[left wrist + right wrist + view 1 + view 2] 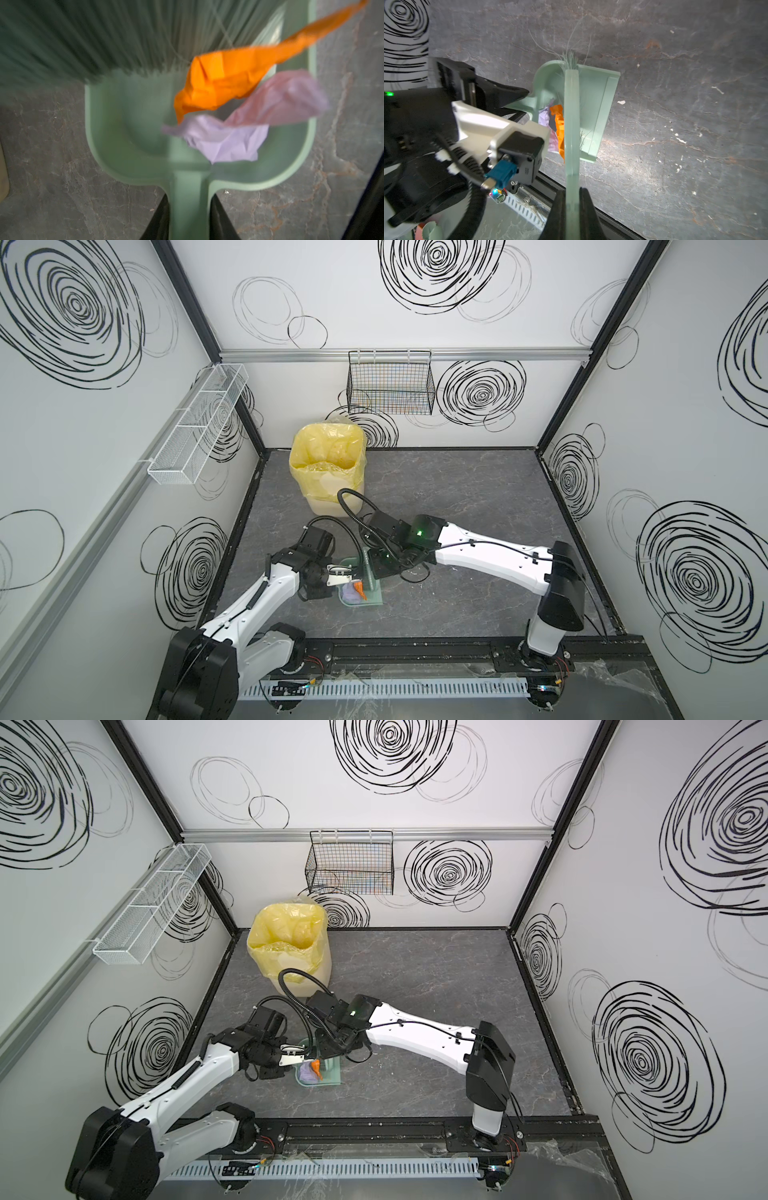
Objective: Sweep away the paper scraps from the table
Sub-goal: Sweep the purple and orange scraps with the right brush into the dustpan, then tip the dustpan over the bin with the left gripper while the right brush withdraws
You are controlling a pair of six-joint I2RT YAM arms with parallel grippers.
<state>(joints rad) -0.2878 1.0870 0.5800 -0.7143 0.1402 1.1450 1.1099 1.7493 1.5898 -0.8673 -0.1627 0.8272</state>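
Grip: left pincer (188, 216) clamped on pale green plastic dustpan (128, 128), right pincer (572, 209) on green bristle brush (83, 37). Push crumpled orange, lilac paper scraps (218, 87) deeper, slowly (keep lip flat on dark grey veined bench (52, 166)).

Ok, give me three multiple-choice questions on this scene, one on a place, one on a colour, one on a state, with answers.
1. Where do the coloured scraps lie? A in the wire basket; B in the dustpan; C in the bin.
2. What colour is the liner? A yellow; B blue; C black.
3. How is the right gripper? A open and empty; B shut on a scrap; C shut on the brush.
Answers: 1 B, orange and lilac pieces sit inside its walls; 2 A, yellow in both top views; 3 C, its fingers clamp it.
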